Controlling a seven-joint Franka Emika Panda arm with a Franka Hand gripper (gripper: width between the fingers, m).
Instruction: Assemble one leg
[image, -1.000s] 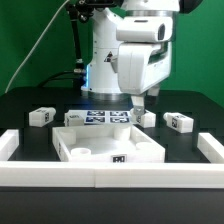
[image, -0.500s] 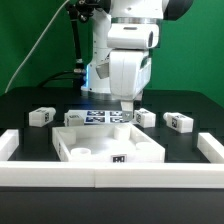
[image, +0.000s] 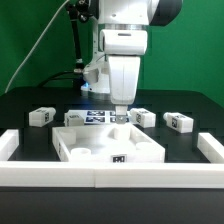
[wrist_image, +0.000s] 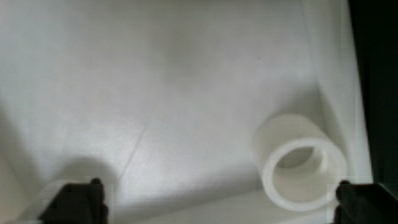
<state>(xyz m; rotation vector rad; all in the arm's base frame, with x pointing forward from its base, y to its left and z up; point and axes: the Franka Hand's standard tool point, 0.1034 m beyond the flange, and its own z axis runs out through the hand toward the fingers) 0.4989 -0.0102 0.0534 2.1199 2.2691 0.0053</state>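
The claw (image: 120, 113) is hanging with its fingers pointing straight down over the back edge of the panel (image: 108, 146), the large white square piece with a raised rim that is lying flat on the black table (image: 35, 134). In the wrist view the claw (wrist_image: 217, 200) is holding its two dark fingertips (wrist_image: 75, 200) spread wide apart, gripping nothing, with the pale inner face of the panel (wrist_image: 160, 90) showing between them. A raised round socket (wrist_image: 302, 160) with an open hole is standing up from that face close to one fingertip, and it is looking clear of it. All four legs are sitting on the table outside the panel, none of them in the claw. The first leg (image: 40, 116) is resting well off the panel's back corner toward the exterior view's left, and the second leg (image: 72, 118) is sitting just behind that same corner. The third leg (image: 145, 117) is sitting just behind the panel's other back corner, right beside the claw, though whether the two are touching cannot be told. The fourth leg (image: 179, 122) is lying farther out from the panel toward the exterior view's right. The marker board (image: 98, 117) is lying flat just behind the panel's back edge, between the second leg and the third leg, and a low white fence (image: 100, 176) is running along the table in front of the panel, turning up past both of its sides
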